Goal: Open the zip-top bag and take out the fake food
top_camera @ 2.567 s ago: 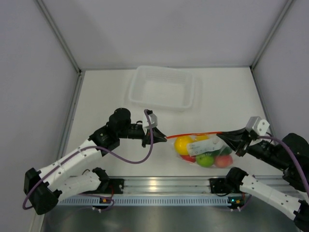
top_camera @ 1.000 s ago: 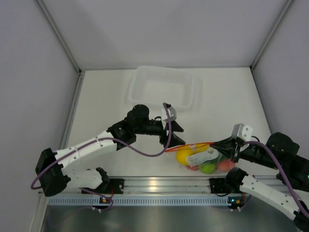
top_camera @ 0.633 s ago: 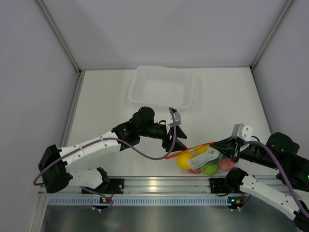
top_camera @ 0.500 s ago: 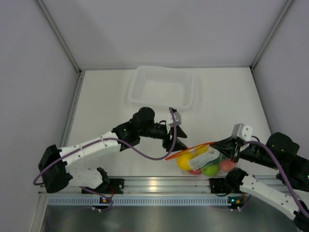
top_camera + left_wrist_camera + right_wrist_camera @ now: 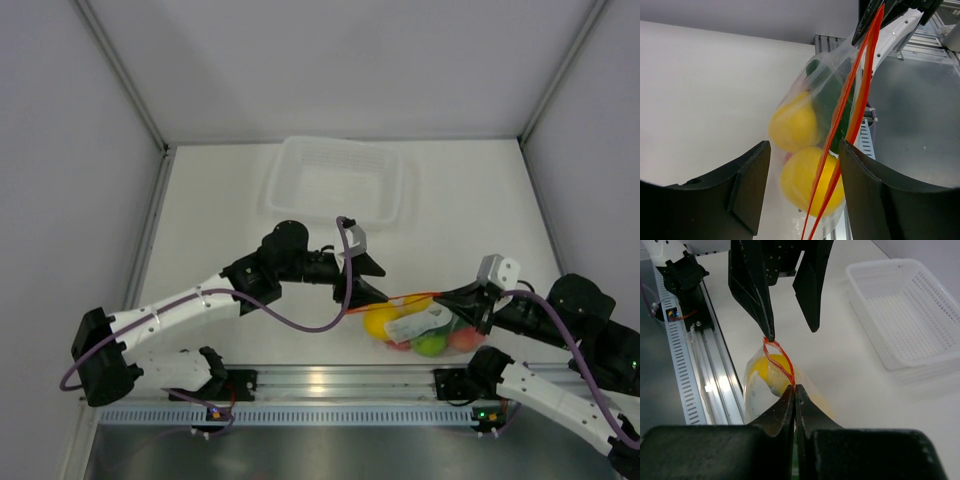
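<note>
- Fruit inside the zip-top bag (image 5: 428, 326) blurred together from above: two yellow pieces and one green piece of fake food (image 5: 381, 323) showed, the reddish ones half hidden. The left pincer (image 5: 378, 284) had backed slightly toward the basket (image 5: 335, 182).
- Left wrist: its fingers (image 5: 747, 185) stood open astride the orange strip (image 5: 850, 115). Two yellow balls (image 5: 792, 127) and one cucumber (image 5: 832, 105) were visible, with the bag's bottom cut off.
- Right wrist: the right pincer (image 5: 794, 390) was clamped shut on the strip, hiding most contents. Whether the bag touched the surface (image 5: 850, 380) was unclear.
</note>
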